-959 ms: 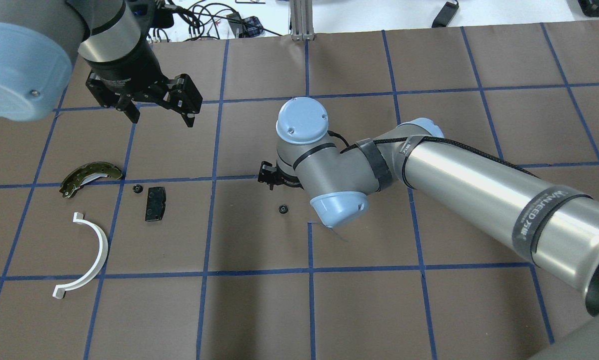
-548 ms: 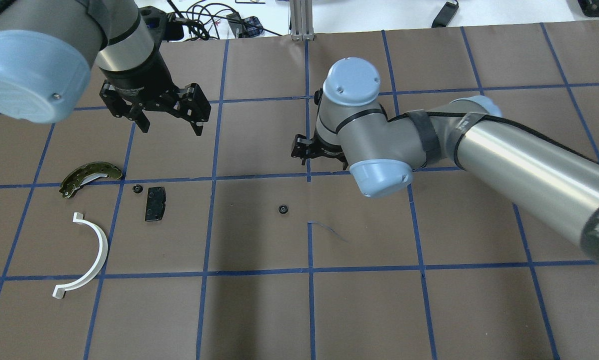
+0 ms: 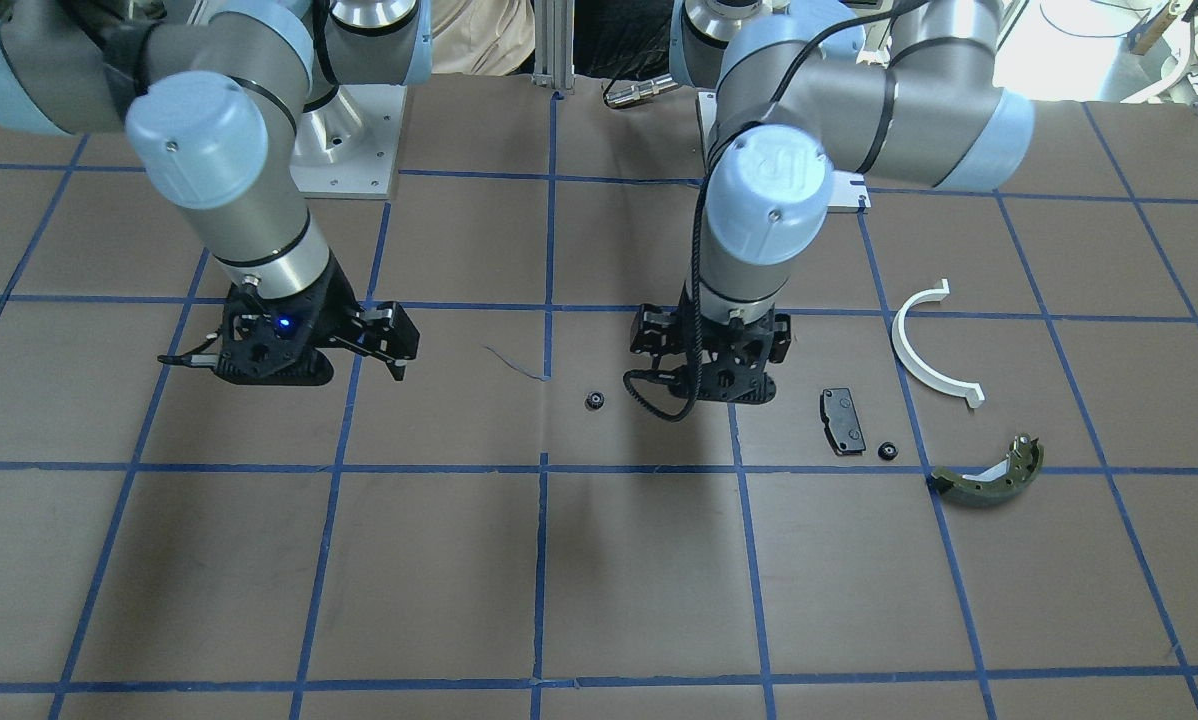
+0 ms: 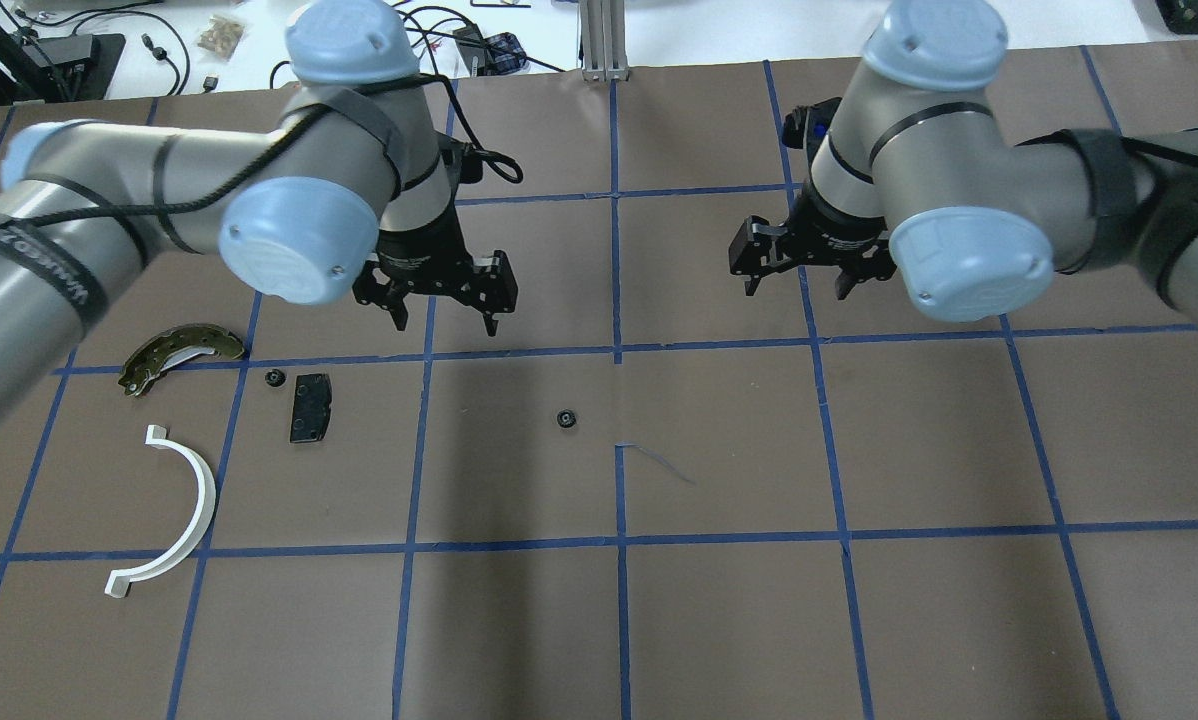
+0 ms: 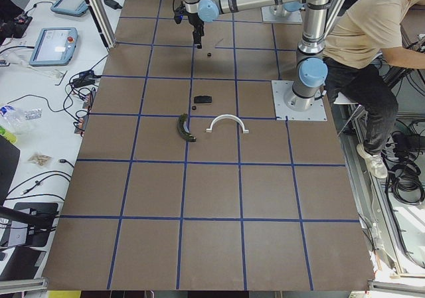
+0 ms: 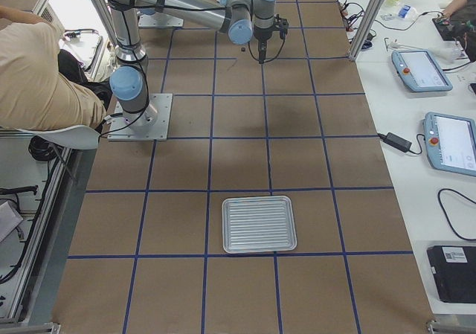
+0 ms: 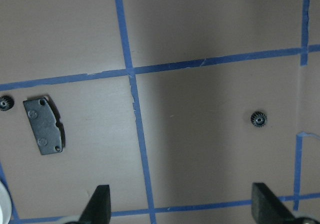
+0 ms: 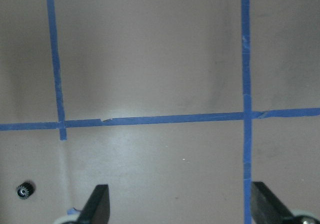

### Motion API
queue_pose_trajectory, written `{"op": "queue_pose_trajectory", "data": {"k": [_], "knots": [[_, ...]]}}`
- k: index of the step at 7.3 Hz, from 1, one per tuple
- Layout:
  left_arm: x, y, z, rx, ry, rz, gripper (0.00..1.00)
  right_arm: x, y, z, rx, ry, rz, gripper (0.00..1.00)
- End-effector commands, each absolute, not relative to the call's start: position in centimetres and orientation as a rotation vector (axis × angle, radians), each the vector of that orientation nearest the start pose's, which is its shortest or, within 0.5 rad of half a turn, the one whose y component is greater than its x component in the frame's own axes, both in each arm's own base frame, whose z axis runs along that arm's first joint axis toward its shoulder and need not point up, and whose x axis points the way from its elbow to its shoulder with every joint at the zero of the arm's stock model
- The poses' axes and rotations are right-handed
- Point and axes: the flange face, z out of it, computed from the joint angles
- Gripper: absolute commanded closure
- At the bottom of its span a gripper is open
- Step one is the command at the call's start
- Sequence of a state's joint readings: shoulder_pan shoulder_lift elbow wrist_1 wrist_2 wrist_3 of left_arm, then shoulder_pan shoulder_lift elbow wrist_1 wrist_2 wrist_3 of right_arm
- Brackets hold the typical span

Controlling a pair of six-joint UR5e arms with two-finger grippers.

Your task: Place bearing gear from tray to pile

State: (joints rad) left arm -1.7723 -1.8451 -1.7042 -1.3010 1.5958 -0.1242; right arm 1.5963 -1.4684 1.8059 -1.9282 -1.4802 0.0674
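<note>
the small black toothed bearing gear (image 4: 563, 418) lies flat and alone on the brown paper-covered table (image 4: 719, 620) with its blue tape grid, near the table's middle, about halfway between its left and right ends. we judge this a hand-over spot: the ribbed silver metal tray (image 6: 259, 224) rests towards the table's right end, in the right arm's reach, while the pile (image 3: 843, 420) is gathered towards the left end, where the left arm works. so the gear is off the tray but well apart from the pile, and the task looks roughly half done.

the pile is a loose group: a white plastic half-ring (image 4: 205, 497) nearest the edge on the robot's side, an olive-green curved brake shoe (image 4: 191, 340) further in, and a small black rectangular pad (image 4: 310, 407) towards the middle. a second small black gear (image 4: 275, 377) sits just beside the pad, not touching it; we take that as the spot to aim for.

the left gripper (image 4: 446, 322) hangs above the table between pile and gear, pointing down, its jaws spread wide and holding nothing; its wrist camera frames the gear off to one side, so we read this as lining up for the pickup. the right gripper (image 4: 797, 288) hovers right of the middle, jaws likewise wide apart and empty, held clear, we think, to give the left arm room.
</note>
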Motion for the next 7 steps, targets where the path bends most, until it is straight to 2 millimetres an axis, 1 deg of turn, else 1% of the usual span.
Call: {"op": "queue_pose_trajectory", "data": {"k": [1, 2, 3, 4, 5, 6, 7], "knots": [[-29.5, -51.5, 23.3, 0.06, 3.066, 0.185, 0.0, 11.4, -49.2, 40.0, 0.02, 3.054, 0.007, 0.0], [-30.4, -51.9, 21.1, 0.024, 3.076, 0.171, 0.0, 10.2, -49.2, 42.3, 0.036, 3.05, 0.067, 0.0], [-31.3, -51.8, 19.3, 0.035, 3.07, 0.188, 0.0, 9.5, -49.4, 45.2, 0.046, 3.073, 0.101, 0.0], [-32.2, -51.6, 18.3, 0.045, 3.067, 0.186, 0.0, 9.5, -49.4, 45.6, 0.041, 3.077, 0.113, 0.0], [-32.2, -51.5, 17.5, 0.043, 3.063, 0.206, 0.0, 9.6, -49.2, 45.7, 0.053, 3.074, 0.116, 0.0], [-32.6, -51.3, 17.1, 0.05, 3.06, 0.214, 0.03, 9.4, -49.2, 45.7, 0.062, 3.093, 0.119, 0.0], [-32.8, -51.0, 17.2, 0.059, 3.064, 0.22, 0.03, 9.3, -49.3, 45.3, 0.046, 3.09, 0.139, 0.0]]}}
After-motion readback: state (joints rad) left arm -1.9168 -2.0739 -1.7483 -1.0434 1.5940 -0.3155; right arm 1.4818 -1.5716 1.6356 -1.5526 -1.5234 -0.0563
